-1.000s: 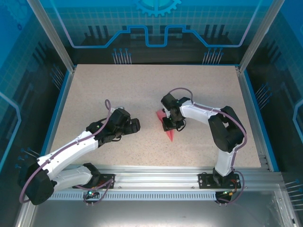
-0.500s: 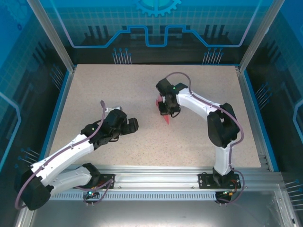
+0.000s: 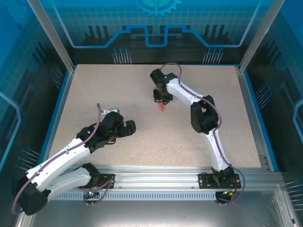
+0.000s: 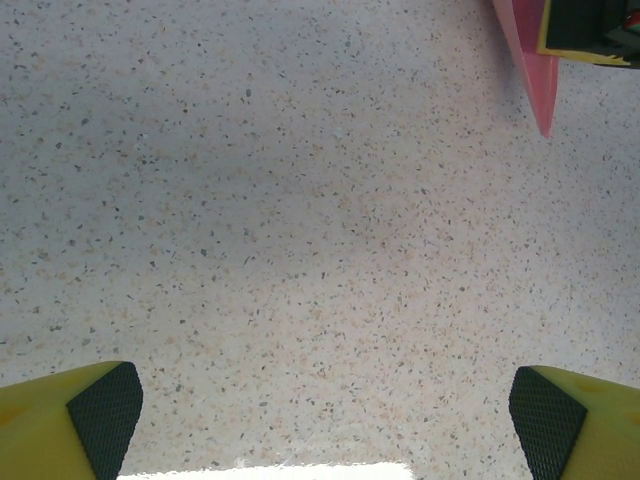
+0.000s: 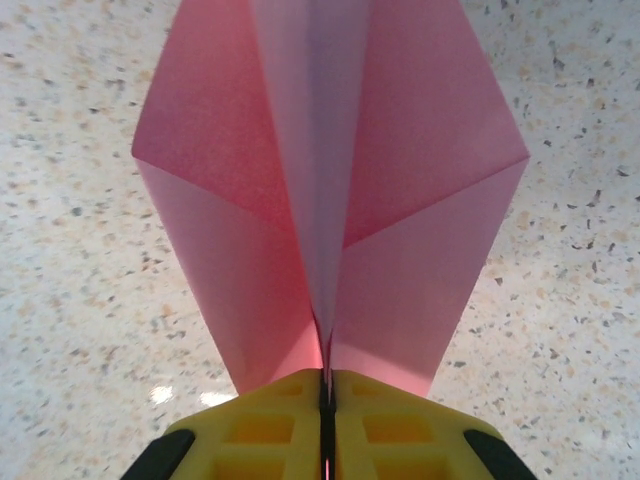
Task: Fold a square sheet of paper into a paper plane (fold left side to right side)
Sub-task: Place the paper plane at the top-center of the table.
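The pink-red paper plane (image 5: 330, 190) is a folded dart with a centre crease, and its two wings spread out to either side. My right gripper (image 5: 326, 375) is shut on that crease, its yellow fingers (image 5: 400, 425) pressed together. From above, the right gripper (image 3: 161, 97) holds the plane (image 3: 162, 107) over the far middle of the table, with the point hanging toward me. My left gripper (image 3: 130, 126) is open over bare table at the near left. In the left wrist view the plane's tip (image 4: 537, 80) shows at the top right, far from my left fingertips (image 4: 105, 410).
The speckled beige table (image 3: 118, 90) is bounded by a blue rim and aluminium frame posts (image 3: 49, 33). The right arm stretches far forward across the middle. Both arm bases sit on the rail at the near edge.
My right gripper has carried the plane away from me, from the table's middle toward the far side. The left arm has barely moved at the near left.
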Controlling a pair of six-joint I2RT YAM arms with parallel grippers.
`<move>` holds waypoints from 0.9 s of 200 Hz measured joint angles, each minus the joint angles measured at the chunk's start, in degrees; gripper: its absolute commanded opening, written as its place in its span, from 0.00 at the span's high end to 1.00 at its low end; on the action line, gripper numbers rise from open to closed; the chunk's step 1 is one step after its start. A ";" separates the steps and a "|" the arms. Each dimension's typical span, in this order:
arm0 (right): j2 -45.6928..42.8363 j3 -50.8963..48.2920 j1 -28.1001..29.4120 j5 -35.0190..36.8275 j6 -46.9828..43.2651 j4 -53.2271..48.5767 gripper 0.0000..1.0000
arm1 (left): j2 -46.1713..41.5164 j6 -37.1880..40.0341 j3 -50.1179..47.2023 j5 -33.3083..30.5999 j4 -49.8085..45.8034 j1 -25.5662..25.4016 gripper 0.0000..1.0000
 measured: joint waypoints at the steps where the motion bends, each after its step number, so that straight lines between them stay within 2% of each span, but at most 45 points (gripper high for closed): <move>1: 0.04 0.02 -0.02 0.04 0.00 -0.04 0.90 | -0.02 -0.02 0.00 0.00 0.00 0.00 0.01; 85: 3.06 0.79 -0.74 0.90 0.48 -0.94 0.89 | -0.15 -0.02 -0.15 0.00 -0.42 0.00 0.02; 123: 3.06 0.20 -0.63 0.90 1.36 -0.48 0.84 | -0.13 -0.02 -0.15 0.00 -0.42 0.00 0.01; 180: 2.45 -1.60 0.11 2.14 1.05 -0.63 0.70 | 0.17 -0.02 -0.13 -0.07 -0.46 0.00 0.02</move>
